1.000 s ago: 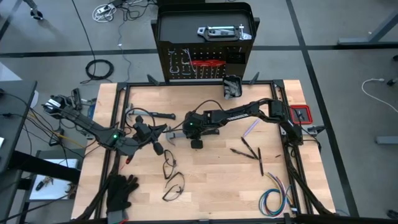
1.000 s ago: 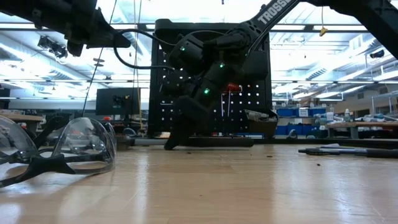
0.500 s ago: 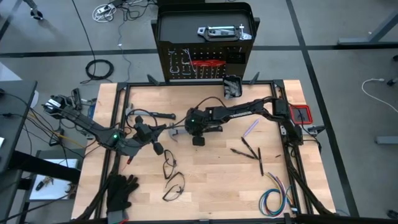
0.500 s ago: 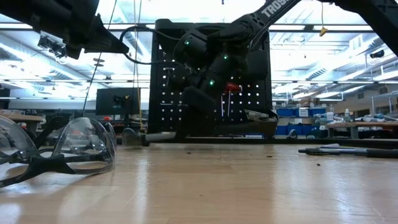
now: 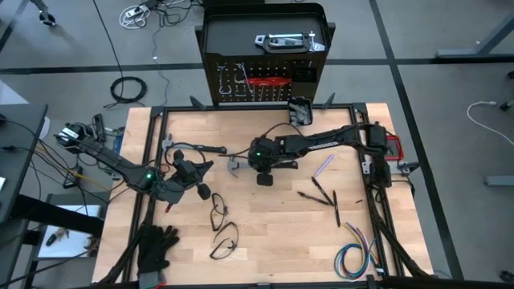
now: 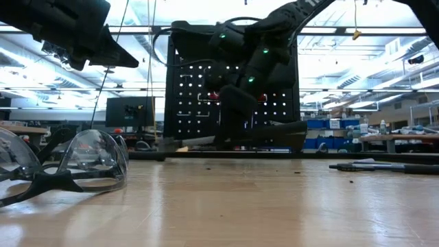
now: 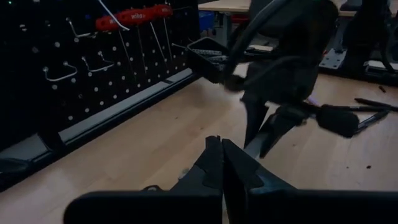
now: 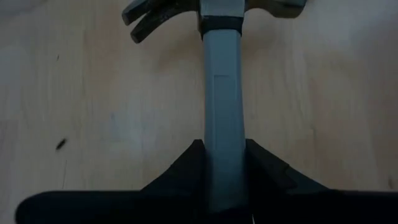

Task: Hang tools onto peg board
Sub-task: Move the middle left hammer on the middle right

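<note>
Left hand (image 5: 191,171) | fingers pressed together, nothing held, parked at counter's left || Right hand (image 8: 225,163) | clamped on claw hammer (image 8: 222,93) shaft, mid-counter, head toward left || Peg board (image 5: 261,80) | upright beyond far edge || Step judged: carry-to-board; next: hammer to be lifted, head hooked on free hook.

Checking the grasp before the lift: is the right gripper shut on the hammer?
Shut. In the right wrist view the right gripper has both dark fingers pressed against the steel hammer's grey shaft.
</note>
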Robot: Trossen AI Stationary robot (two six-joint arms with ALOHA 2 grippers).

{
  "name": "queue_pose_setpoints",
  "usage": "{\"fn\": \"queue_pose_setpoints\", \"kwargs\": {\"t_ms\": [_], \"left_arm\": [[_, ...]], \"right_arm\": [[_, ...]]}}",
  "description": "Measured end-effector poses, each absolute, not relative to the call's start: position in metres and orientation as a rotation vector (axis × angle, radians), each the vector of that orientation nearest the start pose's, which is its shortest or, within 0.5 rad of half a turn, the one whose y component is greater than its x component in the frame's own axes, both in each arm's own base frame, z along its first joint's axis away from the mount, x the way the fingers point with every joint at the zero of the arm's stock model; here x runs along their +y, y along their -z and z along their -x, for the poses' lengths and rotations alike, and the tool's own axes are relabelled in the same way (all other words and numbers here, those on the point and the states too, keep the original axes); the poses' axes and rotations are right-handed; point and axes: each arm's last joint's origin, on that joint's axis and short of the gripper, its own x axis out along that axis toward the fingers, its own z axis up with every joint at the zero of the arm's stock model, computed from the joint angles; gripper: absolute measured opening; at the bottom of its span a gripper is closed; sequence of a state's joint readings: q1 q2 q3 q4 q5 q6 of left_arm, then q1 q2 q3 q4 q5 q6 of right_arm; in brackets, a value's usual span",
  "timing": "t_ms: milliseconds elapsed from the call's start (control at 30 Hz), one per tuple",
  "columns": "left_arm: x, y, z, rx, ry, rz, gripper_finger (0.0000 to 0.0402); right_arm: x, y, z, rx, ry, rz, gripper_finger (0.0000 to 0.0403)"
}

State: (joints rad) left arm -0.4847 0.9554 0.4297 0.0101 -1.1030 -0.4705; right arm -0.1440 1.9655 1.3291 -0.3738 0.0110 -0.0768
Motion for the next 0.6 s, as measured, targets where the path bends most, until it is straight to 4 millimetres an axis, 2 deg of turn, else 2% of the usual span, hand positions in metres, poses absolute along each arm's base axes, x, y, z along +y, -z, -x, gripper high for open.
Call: {"fn": "queue_pose_setpoints", "kwargs": {"t_ms": [133, 300, 467, 600], "left_arm": [[-0.061, -0.208, -0.171, 0.212, -0.672, 0.093, 0.0], [-0.053, -0.208, -0.174, 0.18, -0.725, 0.177, 0.0], [-0.028, -0.205, -0.186, 0.214, -0.769, 0.241, 0.0], [-0.003, -0.206, -0.203, 0.203, -0.749, 0.252, 0.0002]], "right_arm": [[-0.057, -0.173, -0.374, 0.964, 0.133, -0.029, 0.0092], [-0.055, -0.174, -0.33, 0.814, 0.187, -0.102, 0.0092], [-0.052, -0.166, -0.294, 0.733, 0.288, -0.157, 0.0092], [-0.048, -0.172, -0.276, 0.661, 0.377, -0.151, 0.0092]]}}
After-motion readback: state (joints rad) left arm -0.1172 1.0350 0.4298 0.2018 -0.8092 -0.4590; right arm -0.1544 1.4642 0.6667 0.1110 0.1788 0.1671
